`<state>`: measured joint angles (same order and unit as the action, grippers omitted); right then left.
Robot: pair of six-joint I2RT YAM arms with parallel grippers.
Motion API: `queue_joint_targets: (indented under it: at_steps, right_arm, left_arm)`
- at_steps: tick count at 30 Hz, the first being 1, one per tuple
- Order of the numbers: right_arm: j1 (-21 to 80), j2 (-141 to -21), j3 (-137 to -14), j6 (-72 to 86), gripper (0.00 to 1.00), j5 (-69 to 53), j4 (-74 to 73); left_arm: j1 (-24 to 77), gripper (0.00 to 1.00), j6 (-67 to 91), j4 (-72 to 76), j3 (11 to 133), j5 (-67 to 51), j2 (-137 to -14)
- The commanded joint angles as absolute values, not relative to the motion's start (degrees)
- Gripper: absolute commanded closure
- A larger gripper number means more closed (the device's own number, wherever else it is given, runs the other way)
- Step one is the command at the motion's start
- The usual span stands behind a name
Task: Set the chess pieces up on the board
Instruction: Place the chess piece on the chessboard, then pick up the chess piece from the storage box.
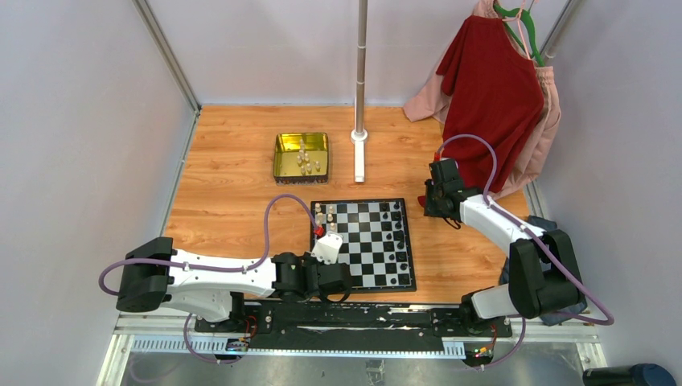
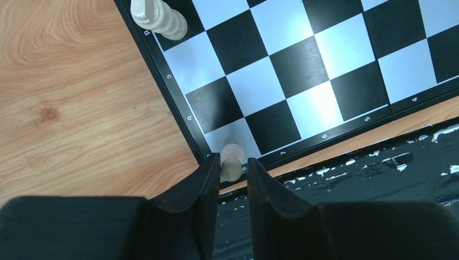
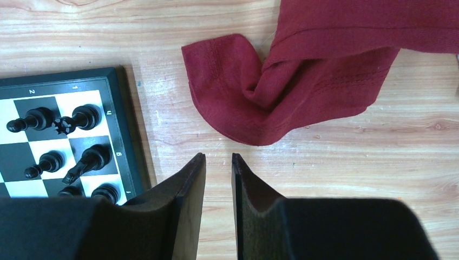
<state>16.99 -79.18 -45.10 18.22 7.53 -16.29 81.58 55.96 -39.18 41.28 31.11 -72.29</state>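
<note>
Pale pawn (image 2: 231,162) upright, long axis vertical, on a corner square of the board (image 2: 303,59), lower centre of left wrist view. The arm hides it in the top view. Left claw (image 2: 233,160) flanks it closely; whether it grips or has let go, cannot tell. Right claw (image 3: 218,158) slightly parted, empty, over surface (image 3: 325,157).

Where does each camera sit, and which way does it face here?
Top external: above and behind the bases, facing down at the table, board and gold tin; left arm and right arm show.
Left wrist: faces down at a board corner; the left tool flanks a pale piece.
Right wrist: faces down past black pieces and red cloth; the right tool shows.
Shared: the board, in all three.
</note>
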Motion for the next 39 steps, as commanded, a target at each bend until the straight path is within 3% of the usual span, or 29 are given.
queue_joint_targets:
  at_steps: [1,12,19,24,30,39]
  right_arm:
    - [16.3,-79.1,-44.5,17.5,0.71,7.9,-17.7]
    - [16.3,-78.9,-44.6,17.6,0.71,7.9,-17.6]
    - [16.3,-78.3,-45.0,17.7,0.71,7.5,-17.9]
    - [16.3,-77.7,-45.0,17.9,0.71,7.2,-18.0]
    - [16.4,-75.8,-43.8,18.1,0.71,6.9,-17.9]
    - [16.4,-72.6,-42.6,18.9,0.71,4.6,-18.8]
  left_arm:
    - [82.1,0.68,56.3,-39.3,42.5,32.6,-72.3]
    - [82.3,0.63,56.4,-46.4,48.1,36.0,-69.1]
    - [81.2,0.45,53.7,-57.9,63.1,50.3,-66.0]
    - [69.0,0.42,44.3,-56.3,70.0,48.5,-68.0]
    - [52.4,0.42,30.3,-46.0,75.2,38.6,-74.0]
    - [32.9,0.42,27.2,-32.6,84.8,24.0,-92.3]
